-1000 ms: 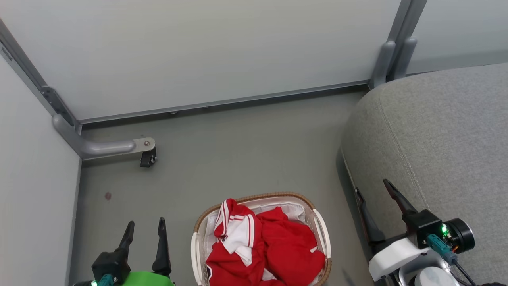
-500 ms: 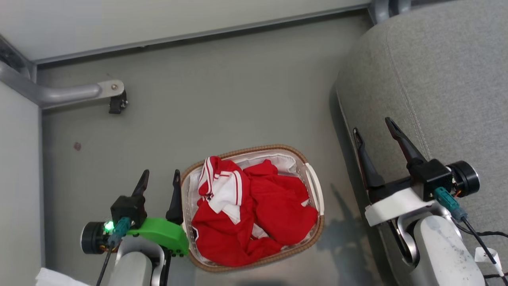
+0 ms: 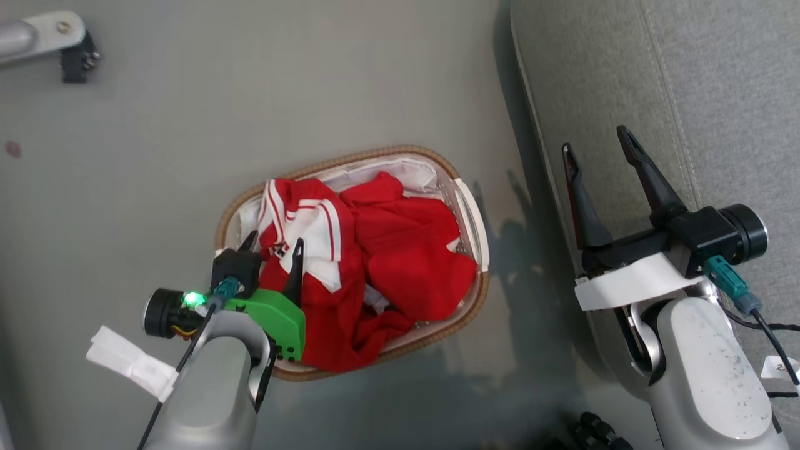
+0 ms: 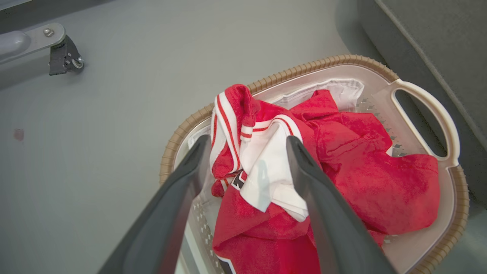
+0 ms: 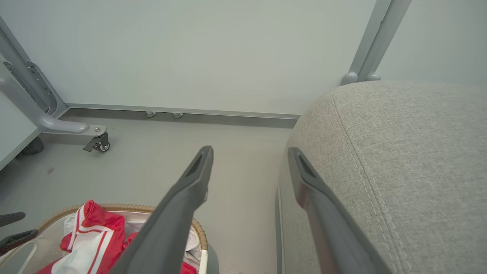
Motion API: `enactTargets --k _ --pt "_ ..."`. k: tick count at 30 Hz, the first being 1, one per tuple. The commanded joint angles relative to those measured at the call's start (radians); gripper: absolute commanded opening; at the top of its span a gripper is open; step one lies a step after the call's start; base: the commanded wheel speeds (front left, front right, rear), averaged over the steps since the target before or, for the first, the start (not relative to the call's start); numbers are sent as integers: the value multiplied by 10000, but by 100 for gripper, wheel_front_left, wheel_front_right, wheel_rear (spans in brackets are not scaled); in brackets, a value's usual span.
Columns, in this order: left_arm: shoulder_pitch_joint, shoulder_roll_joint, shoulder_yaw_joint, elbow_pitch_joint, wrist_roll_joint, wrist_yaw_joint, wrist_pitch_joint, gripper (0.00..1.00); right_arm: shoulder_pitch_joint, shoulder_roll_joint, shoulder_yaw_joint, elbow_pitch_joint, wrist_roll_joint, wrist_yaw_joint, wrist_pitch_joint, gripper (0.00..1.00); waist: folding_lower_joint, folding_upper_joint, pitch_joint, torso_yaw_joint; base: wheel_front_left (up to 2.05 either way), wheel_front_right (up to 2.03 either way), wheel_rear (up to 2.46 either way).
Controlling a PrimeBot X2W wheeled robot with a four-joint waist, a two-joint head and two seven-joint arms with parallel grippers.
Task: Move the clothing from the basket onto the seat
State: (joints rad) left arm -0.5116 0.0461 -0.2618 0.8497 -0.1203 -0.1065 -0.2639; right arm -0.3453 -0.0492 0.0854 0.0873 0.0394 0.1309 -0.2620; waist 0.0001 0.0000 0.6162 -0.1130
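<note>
Directly beneath left pincer, clothing, in basket

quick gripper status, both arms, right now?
Left gripper: open, empty, above the clothing in the basket.
Right gripper: open, empty, at the seat edge.

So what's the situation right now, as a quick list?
clothing: red with white trim, bunched inside the basket
basket: on the floor, beside the seat
seat: grey cushion, no clothing on the part shown
left gripper: open, over the clothing in the basket
right gripper: open, empty, at the seat's edge
</note>
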Motion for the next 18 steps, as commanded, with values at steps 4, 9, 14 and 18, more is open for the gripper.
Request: enactTargets --k 4,9,14,18 --pt "-826 84 -305 761 166 -80 -10 100 -318 -22 129 -223 187 -3 -46 100 -1 0 1417 -784 0 0 0" --pt "-1517 133 -392 1647 244 30 -10 100 -509 -24 256 -435 341 -3 -44 100 -1 0 1901 -915 0 0 0" --pt "-2064 183 -436 2442 278 236 10 100 -635 -22 416 -502 492 -3 -44 100 -1 0 2226 -1002 0 0 0" --pt "-2404 225 -414 2909 186 378 5 100 -686 -24 538 -540 600 -3 -44 100 -1 0 2376 -1090 0 0 0"
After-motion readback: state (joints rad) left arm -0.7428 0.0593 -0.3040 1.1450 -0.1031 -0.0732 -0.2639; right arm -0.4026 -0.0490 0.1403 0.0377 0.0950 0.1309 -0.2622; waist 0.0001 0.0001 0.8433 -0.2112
